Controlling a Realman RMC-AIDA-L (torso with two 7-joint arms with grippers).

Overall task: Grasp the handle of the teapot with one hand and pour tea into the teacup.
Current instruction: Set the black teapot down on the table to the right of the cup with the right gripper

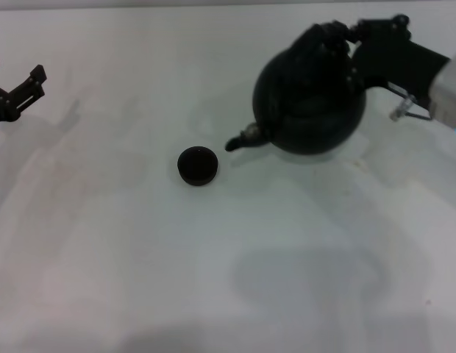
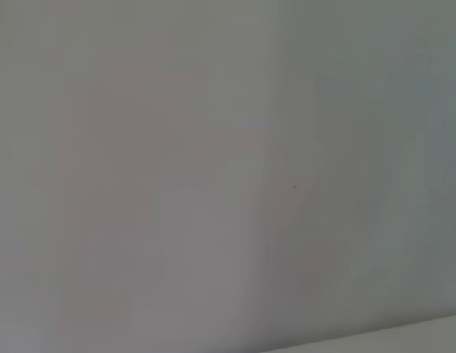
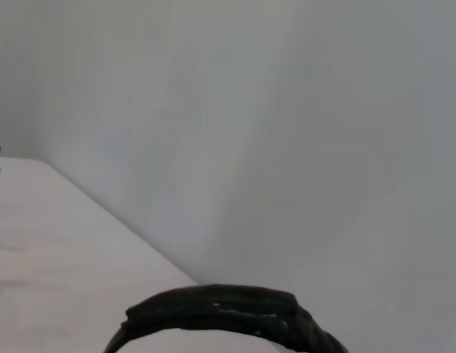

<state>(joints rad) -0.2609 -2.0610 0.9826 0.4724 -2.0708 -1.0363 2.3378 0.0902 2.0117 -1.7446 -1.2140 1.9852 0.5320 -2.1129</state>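
We are holding the pot (image 1: 309, 103) at upper right of the frame, right gripper (image 1: 338, 37) pinching its handle (image 3: 228, 312), spout aiming at the cup (image 1: 197, 165) at centre; it looks heavy and rigid, so we are gripping the arch's top. Left gripper (image 1: 26, 88) is idling, jaws spread, at far left

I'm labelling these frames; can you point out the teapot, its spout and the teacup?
teapot (image 1: 309, 110): head view, on its round black body.
spout (image 1: 244, 138): head view, midway along the short spout.
teacup (image 1: 197, 165): head view, centre of the cup.
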